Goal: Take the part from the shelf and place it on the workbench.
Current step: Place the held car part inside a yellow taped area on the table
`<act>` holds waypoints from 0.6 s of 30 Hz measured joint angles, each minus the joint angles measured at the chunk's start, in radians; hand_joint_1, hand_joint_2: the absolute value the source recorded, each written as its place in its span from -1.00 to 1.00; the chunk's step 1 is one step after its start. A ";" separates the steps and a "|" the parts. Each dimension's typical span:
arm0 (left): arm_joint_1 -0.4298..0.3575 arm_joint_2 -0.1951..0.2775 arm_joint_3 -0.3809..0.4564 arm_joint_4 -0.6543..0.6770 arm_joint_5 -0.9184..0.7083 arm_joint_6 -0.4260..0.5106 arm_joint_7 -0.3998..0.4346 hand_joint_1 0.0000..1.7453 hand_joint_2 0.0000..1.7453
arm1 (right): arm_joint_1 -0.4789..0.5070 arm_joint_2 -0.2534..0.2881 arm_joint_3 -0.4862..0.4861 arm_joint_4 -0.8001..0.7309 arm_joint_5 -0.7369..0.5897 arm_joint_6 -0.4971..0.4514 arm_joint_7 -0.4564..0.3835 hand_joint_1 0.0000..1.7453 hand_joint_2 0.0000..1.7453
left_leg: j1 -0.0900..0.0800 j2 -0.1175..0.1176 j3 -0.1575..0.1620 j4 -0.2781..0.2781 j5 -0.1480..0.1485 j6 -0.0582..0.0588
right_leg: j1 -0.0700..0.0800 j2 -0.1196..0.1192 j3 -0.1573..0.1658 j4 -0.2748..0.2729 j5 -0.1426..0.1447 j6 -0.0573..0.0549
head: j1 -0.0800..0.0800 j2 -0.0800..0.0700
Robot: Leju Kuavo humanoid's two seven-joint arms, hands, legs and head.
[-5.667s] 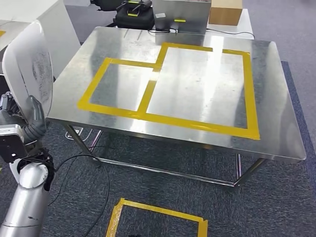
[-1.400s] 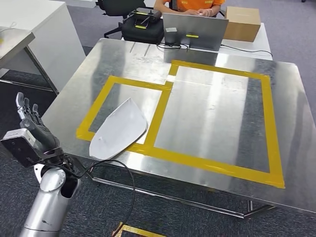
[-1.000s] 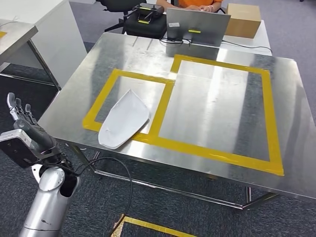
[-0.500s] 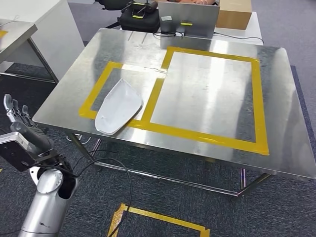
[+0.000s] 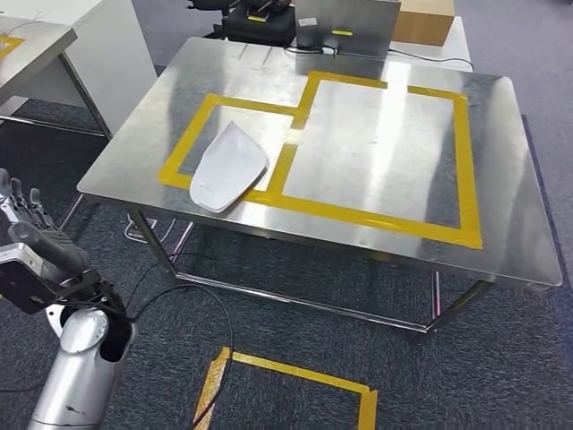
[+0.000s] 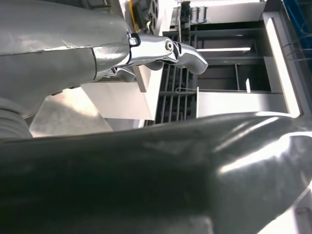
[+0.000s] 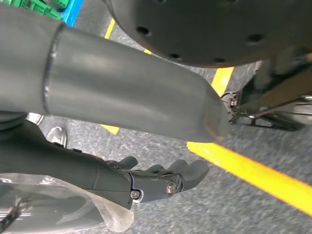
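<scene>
The white curved shell part (image 5: pixel 228 167) lies on the steel workbench (image 5: pixel 379 134), in the smaller yellow-taped rectangle, with its narrower end over the front tape line. My left hand (image 5: pixel 27 228) is raised at the lower left, well short of the bench's near corner, its fingers pointing up and spread, holding nothing. In the left wrist view that hand (image 6: pixel 110 53) shows its thumb stretched out with nothing in its grasp. My right hand (image 7: pixel 147 178) hangs over the carpet floor, fingers loosely extended and empty.
At the bench's far edge stand a grey metal case (image 5: pixel 348 22), a cardboard box (image 5: pixel 425 18) and a black bag (image 5: pixel 260 13). A white cabinet (image 5: pixel 115 45) and another table (image 5: pixel 34 40) are to the left. A yellow tape square (image 5: pixel 290 372) and a black cable (image 5: pixel 202 296) lie on the floor.
Earliest, my left hand held the white part up beside the bench; since then the part lies on the bench and the hand is empty. The whole picture keeps shifting, so the camera has moved.
</scene>
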 joint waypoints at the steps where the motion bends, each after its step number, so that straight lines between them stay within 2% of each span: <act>1: 0.000 0.001 0.000 -0.003 0.000 0.000 -0.001 -1.00 -1.00 | -0.002 0.000 0.000 0.000 0.000 0.000 0.000 -1.00 -1.00 | 0.000 0.000 -0.013 0.008 0.006 -0.004 | -0.002 0.000 0.060 -0.079 0.005 0.000 | 0.000 0.000; 2: 0.000 0.002 0.001 -0.006 0.000 0.000 -0.001 -1.00 -1.00 | -0.004 0.000 0.000 0.000 0.000 0.000 0.000 -1.00 -1.00 | -0.001 0.000 -0.023 0.017 0.013 -0.010 | -0.002 0.001 0.105 -0.145 -0.003 -0.004 | 0.001 0.000; 3: 0.000 0.003 0.001 -0.009 0.000 0.001 -0.002 -1.00 -1.00 | -0.007 0.000 0.000 0.000 0.000 -0.001 0.000 -1.00 -1.00 | -0.002 0.001 -0.030 0.023 0.021 -0.015 | -0.001 0.003 0.133 -0.188 -0.013 -0.009 | 0.001 0.000; 4: -0.001 0.003 0.001 -0.012 0.000 0.001 -0.002 -1.00 -1.00 | -0.008 0.000 0.000 0.000 0.000 -0.001 0.000 -1.00 -1.00 | -0.002 0.001 -0.035 0.026 0.029 -0.020 | 0.001 0.004 0.141 -0.208 -0.019 -0.017 | 0.001 0.000; 5: -0.001 0.004 0.002 -0.012 0.001 0.002 -0.003 -1.00 -1.00 | -0.008 0.000 0.000 0.000 0.000 -0.002 0.000 -1.00 -1.00 | 0.000 0.001 -0.039 0.027 0.035 -0.026 | 0.002 0.003 0.133 -0.209 -0.017 -0.026 | 0.001 0.000; 6: -0.001 0.005 0.002 -0.012 0.002 0.003 -0.003 -1.00 -1.00 | -0.007 0.000 0.000 0.000 0.000 -0.004 0.000 -1.00 -1.00 | 0.002 0.000 -0.043 0.032 0.027 -0.031 | 0.002 0.001 0.124 -0.208 -0.010 -0.036 | 0.001 0.000; 7: -0.001 0.006 0.003 -0.012 0.004 0.003 -0.003 -1.00 -1.00 | -0.006 0.000 0.000 0.000 0.000 -0.005 0.001 -1.00 -1.00 | 0.004 -0.001 -0.051 0.051 0.000 -0.037 | 0.002 -0.001 0.115 -0.208 0.000 -0.046 | 0.001 0.000; 8: -0.001 0.008 0.004 -0.012 0.004 0.003 -0.003 -1.00 -1.00 | -0.006 0.000 0.000 0.000 0.000 -0.007 0.001 -1.00 -1.00 | 0.006 -0.002 -0.063 0.090 -0.044 -0.042 | 0.002 -0.004 0.104 -0.209 0.011 -0.054 | 0.001 0.000; 10: 0.000 0.010 0.004 -0.012 0.005 0.004 -0.003 -1.00 -1.00 | -0.008 0.000 0.000 0.000 0.000 -0.008 0.001 -1.00 -1.00 | 0.008 -0.003 -0.092 0.217 -0.145 -0.049 | 0.006 -0.006 0.081 -0.208 0.035 -0.063 | 0.000 0.000; 11: 0.000 0.011 0.004 -0.012 0.005 0.004 -0.003 -1.00 -1.00 | -0.008 0.000 0.000 0.000 0.000 -0.008 0.001 -1.00 -1.00 | 0.008 -0.003 -0.100 0.276 -0.172 -0.050 | 0.008 -0.006 0.068 -0.206 0.047 -0.064 | 0.000 0.000; 12: 0.000 0.012 0.004 -0.012 0.005 0.004 -0.003 -1.00 -1.00 | -0.008 0.000 0.000 0.000 0.000 -0.009 0.001 -1.00 -1.00 | 0.009 -0.003 -0.097 0.313 -0.174 -0.049 | 0.010 -0.006 0.053 -0.204 0.059 -0.065 | 0.000 0.000; 13: 0.000 0.012 0.004 -0.012 0.005 0.004 -0.003 -1.00 -1.00 | -0.007 0.000 0.000 0.000 0.000 -0.009 0.001 -1.00 -1.00 | 0.008 -0.003 -0.079 0.316 -0.157 -0.046 | 0.012 -0.006 0.035 -0.201 0.071 -0.064 | 0.000 0.000; 14: -0.001 0.012 0.004 -0.012 0.005 0.004 -0.003 -1.00 -1.00 | -0.007 0.001 0.000 0.000 0.000 -0.010 0.001 -1.00 -1.00 | 0.008 -0.004 -0.043 0.279 -0.130 -0.042 | 0.013 -0.005 0.018 -0.197 0.080 -0.064 | 0.000 0.000; 15: -0.001 0.012 0.004 -0.012 0.005 0.004 -0.003 -1.00 -1.00 | -0.007 0.001 0.000 0.000 0.000 -0.010 0.001 -1.00 -1.00 | 0.006 -0.005 0.009 0.213 -0.109 -0.035 | 0.014 -0.005 0.005 -0.193 0.089 -0.062 | 0.000 0.000; 17: -0.002 0.012 0.004 -0.014 0.005 0.004 -0.003 -1.00 -1.00 | -0.008 0.002 0.000 0.000 0.000 -0.010 0.000 -1.00 -1.00 | 0.000 -0.007 0.111 0.063 -0.106 -0.022 | 0.017 -0.003 -0.014 -0.187 0.104 -0.055 | 0.001 0.000; 18: -0.002 0.012 0.004 -0.014 0.005 0.004 -0.003 -1.00 -1.00 | -0.008 0.003 0.000 0.000 0.000 -0.010 0.000 -1.00 -1.00 | -0.004 -0.008 0.138 0.018 -0.113 -0.017 | 0.016 -0.003 -0.019 -0.185 0.112 -0.049 | 0.001 0.000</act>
